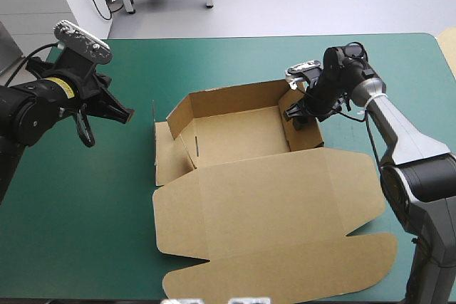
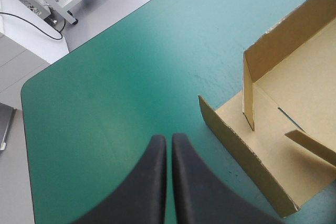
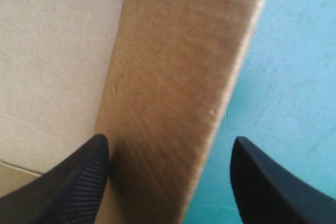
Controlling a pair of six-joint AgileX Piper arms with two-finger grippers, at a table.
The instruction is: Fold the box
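Note:
The brown box (image 1: 235, 133) stands mid-table as an open tray with its back and right walls raised. Its lid (image 1: 271, 211) lies flat toward the table's front edge. My right gripper (image 1: 298, 115) is open and straddles the right wall (image 3: 173, 93), one finger (image 3: 79, 177) inside the tray and the other over the teal-green cover outside. My left gripper (image 1: 127, 114) is shut, its fingers (image 2: 157, 182) meeting with nothing between them. It hovers over bare cover to the left of the box (image 2: 283, 129), apart from it.
A side flap (image 1: 165, 158) lies flat on the cover at the tray's left side. Bare teal-green cover (image 1: 85, 204) stretches to the left and beyond the box. A white cabinet (image 1: 43, 1) stands past the table's far left corner.

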